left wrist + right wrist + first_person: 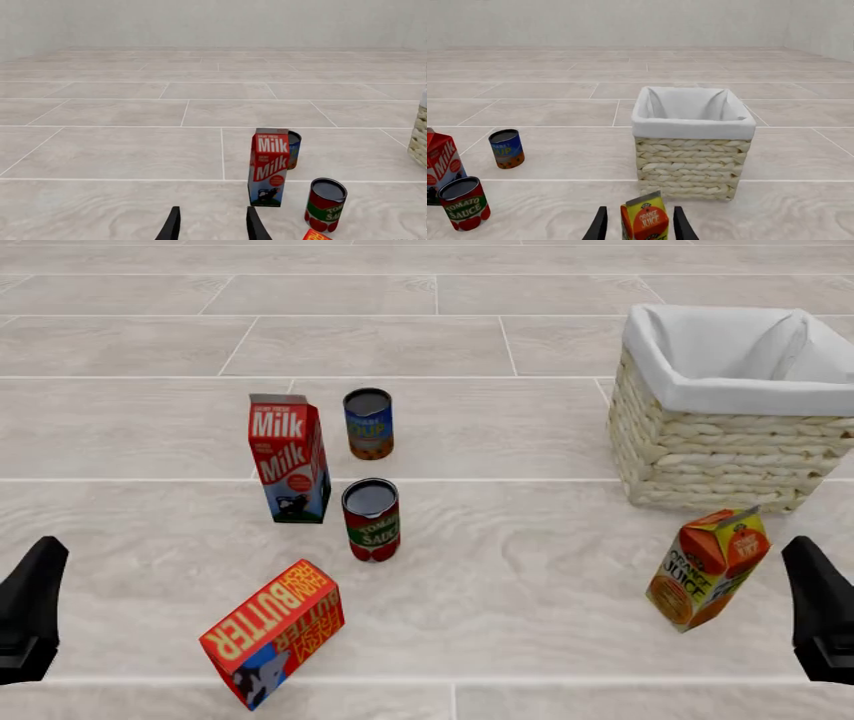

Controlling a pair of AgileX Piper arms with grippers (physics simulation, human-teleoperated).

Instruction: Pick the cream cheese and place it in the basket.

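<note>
Your floor stock: one basket (pixel 721 455), five labelled packs, both grippers released.
Basket at 2 o'clock in the front view, pale wicker, its white cloth lining (pixel 694 350) all that shows inside. At 10 o'clock: red-and-blue carton (pixel 288 458) reading "Milk", and a blue can (pixel 368 424) whose label is too small to read. Centre: can (pixel 371 520) marked "TOMATO SAUCE". At 7: tilted red box (pixel 274 632), "BUTTER". At 4: "ORANGE JUICE" carton (pixel 707 568). Your left gripper (pixel 213 227) and right gripper (pixel 640 227) stand spread, grasping nothing.
</note>
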